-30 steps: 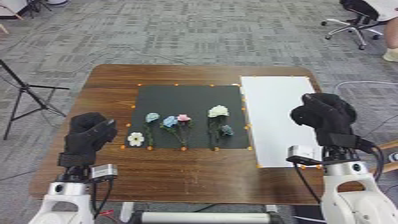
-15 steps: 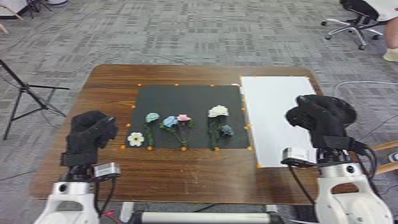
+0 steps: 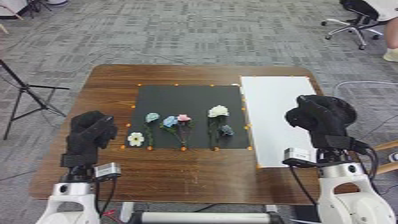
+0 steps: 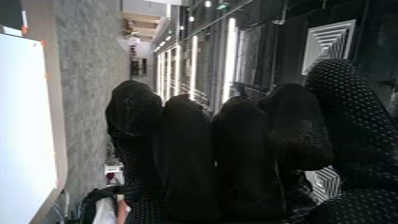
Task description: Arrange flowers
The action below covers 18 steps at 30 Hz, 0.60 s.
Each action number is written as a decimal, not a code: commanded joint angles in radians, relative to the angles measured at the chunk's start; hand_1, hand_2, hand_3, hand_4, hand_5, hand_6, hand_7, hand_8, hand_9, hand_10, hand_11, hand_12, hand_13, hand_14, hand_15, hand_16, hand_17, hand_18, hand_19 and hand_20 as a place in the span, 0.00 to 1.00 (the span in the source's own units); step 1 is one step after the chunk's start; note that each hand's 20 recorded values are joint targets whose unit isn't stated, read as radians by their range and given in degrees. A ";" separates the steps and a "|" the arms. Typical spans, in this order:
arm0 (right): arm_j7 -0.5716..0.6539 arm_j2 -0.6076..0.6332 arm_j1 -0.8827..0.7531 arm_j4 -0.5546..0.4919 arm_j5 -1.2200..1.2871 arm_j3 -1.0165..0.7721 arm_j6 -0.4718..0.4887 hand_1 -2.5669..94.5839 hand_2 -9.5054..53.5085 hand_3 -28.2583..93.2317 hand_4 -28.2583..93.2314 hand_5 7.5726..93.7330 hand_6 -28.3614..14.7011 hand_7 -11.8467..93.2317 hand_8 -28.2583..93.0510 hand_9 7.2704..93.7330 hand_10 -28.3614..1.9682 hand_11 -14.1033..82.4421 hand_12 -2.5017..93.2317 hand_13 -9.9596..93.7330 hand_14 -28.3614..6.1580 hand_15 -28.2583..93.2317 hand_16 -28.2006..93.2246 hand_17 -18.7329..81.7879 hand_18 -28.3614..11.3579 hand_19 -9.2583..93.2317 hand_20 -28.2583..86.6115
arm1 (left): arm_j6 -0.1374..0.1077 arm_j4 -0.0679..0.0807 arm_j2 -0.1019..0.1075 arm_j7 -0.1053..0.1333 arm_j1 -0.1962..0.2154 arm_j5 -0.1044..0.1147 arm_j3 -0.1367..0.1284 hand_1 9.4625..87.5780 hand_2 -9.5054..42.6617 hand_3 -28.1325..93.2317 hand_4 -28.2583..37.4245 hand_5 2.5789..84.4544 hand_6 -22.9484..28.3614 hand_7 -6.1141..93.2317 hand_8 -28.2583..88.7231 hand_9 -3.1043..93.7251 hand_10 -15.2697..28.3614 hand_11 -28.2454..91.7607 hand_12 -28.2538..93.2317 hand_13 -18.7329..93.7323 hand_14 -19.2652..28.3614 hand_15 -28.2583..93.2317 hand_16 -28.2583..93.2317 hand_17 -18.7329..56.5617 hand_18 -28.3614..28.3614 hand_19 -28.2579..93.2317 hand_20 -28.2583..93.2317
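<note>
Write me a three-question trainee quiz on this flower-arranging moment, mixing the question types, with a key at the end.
1. True or false: the pink flower lies on the white sheet.
2. Fill in the colour: in the head view, the bloom just left of the pink flower is pale ____.
3. Short answer: which robot hand is nearer the white sheet, and does it hold a flower?

Key
1. False; it lies on the dark mat.
2. Blue.
3. The right robot hand; it holds no flower.
</note>
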State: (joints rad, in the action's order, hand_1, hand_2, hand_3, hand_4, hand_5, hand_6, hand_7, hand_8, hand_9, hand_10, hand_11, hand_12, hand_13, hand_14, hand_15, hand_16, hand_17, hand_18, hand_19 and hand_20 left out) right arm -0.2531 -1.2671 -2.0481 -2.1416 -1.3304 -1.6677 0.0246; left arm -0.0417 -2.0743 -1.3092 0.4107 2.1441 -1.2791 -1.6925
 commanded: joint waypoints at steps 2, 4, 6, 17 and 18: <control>-0.013 -0.007 -0.013 -0.004 -0.012 0.002 0.014 0.29 0.29 0.83 0.12 0.85 0.85 0.86 0.70 0.98 0.68 0.94 0.82 0.88 0.36 1.00 0.84 0.61 0.02 1.00 0.83 | 0.005 0.001 -0.008 -0.001 0.005 0.010 -0.001 0.37 0.13 0.76 0.38 0.84 0.31 0.81 0.69 0.86 0.64 0.88 0.81 0.81 0.77 1.00 0.61 0.74 0.98 1.00 0.85; -0.012 -0.005 -0.010 -0.003 -0.015 0.004 0.015 0.29 0.29 0.83 0.12 0.85 0.84 0.86 0.70 0.98 0.68 0.94 0.83 0.88 0.36 1.00 0.84 0.61 0.02 1.00 0.83 | 0.007 0.002 -0.009 0.001 0.004 0.008 0.001 0.37 0.13 0.76 0.38 0.84 0.31 0.81 0.69 0.86 0.64 0.88 0.81 0.81 0.78 1.00 0.61 0.74 0.98 1.00 0.85; -0.016 -0.006 -0.013 -0.006 -0.017 0.004 0.017 0.29 0.29 0.83 0.12 0.85 0.85 0.86 0.70 0.97 0.68 0.94 0.83 0.88 0.36 1.00 0.84 0.61 0.02 1.00 0.83 | 0.009 0.002 -0.009 0.001 0.005 0.008 0.001 0.37 0.13 0.76 0.38 0.84 0.31 0.81 0.69 0.86 0.64 0.88 0.81 0.81 0.78 1.00 0.61 0.74 0.98 1.00 0.85; -0.006 -0.011 -0.019 -0.010 -0.029 0.001 0.028 0.29 0.29 0.83 0.12 0.85 0.84 0.86 0.71 0.98 0.68 0.94 0.82 0.88 0.36 1.00 0.84 0.61 0.02 1.00 0.83 | -0.015 0.002 -0.007 0.008 0.005 0.018 0.005 0.36 0.13 0.76 0.37 0.84 0.31 0.81 0.69 0.86 0.64 0.88 0.81 0.80 0.77 1.00 0.61 0.74 0.97 1.00 0.85; -0.004 -0.010 -0.017 -0.009 -0.028 0.001 0.031 0.29 0.29 0.83 0.12 0.85 0.85 0.86 0.71 0.98 0.68 0.94 0.82 0.88 0.36 1.00 0.84 0.61 0.02 1.00 0.83 | -0.015 0.001 -0.006 0.009 0.005 0.018 0.005 0.36 0.13 0.76 0.37 0.84 0.32 0.81 0.69 0.86 0.64 0.88 0.81 0.80 0.77 1.00 0.61 0.74 0.97 1.00 0.85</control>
State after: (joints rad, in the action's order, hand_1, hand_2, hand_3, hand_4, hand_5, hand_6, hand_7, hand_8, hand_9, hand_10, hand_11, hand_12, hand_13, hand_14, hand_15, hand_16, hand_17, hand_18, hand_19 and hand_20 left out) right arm -0.2527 -1.2707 -2.0509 -2.1432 -1.3490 -1.6672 0.0490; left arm -0.0416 -2.0738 -1.3095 0.4107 2.1437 -1.2742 -1.6933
